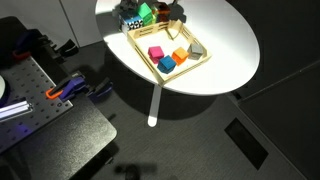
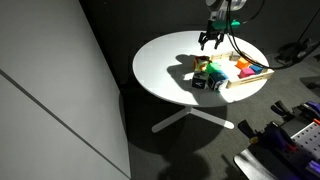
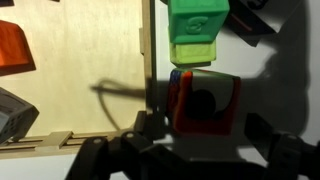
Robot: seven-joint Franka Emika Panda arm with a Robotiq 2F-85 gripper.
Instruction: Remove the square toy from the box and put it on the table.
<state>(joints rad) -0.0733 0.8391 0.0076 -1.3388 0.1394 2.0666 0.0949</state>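
The square toy (image 3: 205, 100), an orange-red block with a shadowed middle, stands on the white table (image 3: 290, 80) just outside the rim of the light-wood box (image 3: 90, 60). In the wrist view my gripper (image 3: 205, 135) is open, with one finger on each side of the toy and neither touching it. In both exterior views the gripper (image 1: 177, 12) (image 2: 210, 42) hangs a little above a cluster of blocks (image 2: 205, 76) beside the box (image 1: 145, 55) (image 2: 250, 82). I can pick out the toy itself in the second exterior view.
A green block (image 3: 195, 30) stands just beyond the toy. A plain orange piece (image 3: 15, 45) lies in the box. The box also holds a pink cube (image 1: 155, 52), a blue block (image 1: 166, 64) and a grey piece (image 1: 196, 47). The round table (image 1: 230, 50) (image 2: 160, 70) stands on spread legs.
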